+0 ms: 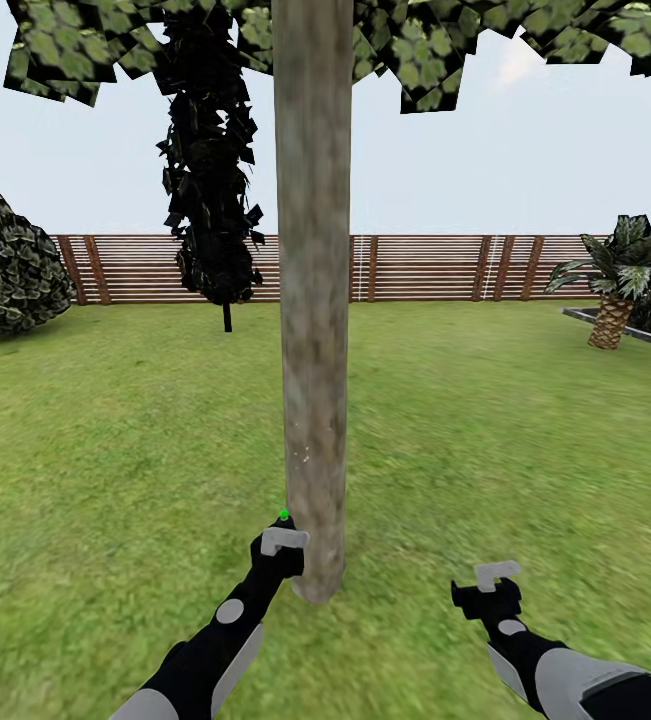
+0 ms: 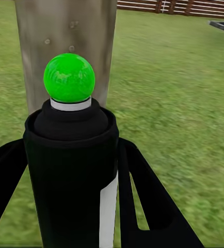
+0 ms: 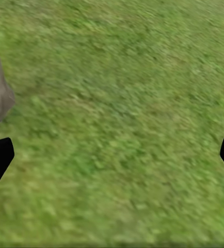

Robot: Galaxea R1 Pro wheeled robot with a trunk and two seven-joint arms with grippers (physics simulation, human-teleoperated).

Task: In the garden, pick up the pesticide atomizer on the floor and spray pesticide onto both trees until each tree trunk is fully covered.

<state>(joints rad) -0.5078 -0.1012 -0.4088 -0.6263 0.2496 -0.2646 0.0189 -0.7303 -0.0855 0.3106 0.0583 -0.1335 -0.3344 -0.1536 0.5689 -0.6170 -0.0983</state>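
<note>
Landmark: tree trunk (image 1: pixel 312 300), upright, centre of the lawn (image 1: pixel 115 430), fence (image 1: pixel 425 268) well behind it.

Left of the trunk: left gripper (image 1: pixel 283 545) just beside its base, fingers clamped on the spray bottle (image 2: pixel 70 170). The bottle stands upright in the grip, green cap dot (image 2: pixel 69 77) on top; in the left wrist view the trunk rises directly behind the cap. A few pale specks (image 1: pixel 310 455) sit on the bark just above the gripper; most of the trunk above looks bare.

Right of the trunk: right gripper (image 1: pixel 493 585) well clear, over grass, fingers apart, holding nothing.

Judgement: the left arm is the one in play. The trunk's long axis is vertical and the bottle sits low on it, so coverage likely means working the nozzle upward along the bark. Can't tell which way the nozzle faces.
</note>
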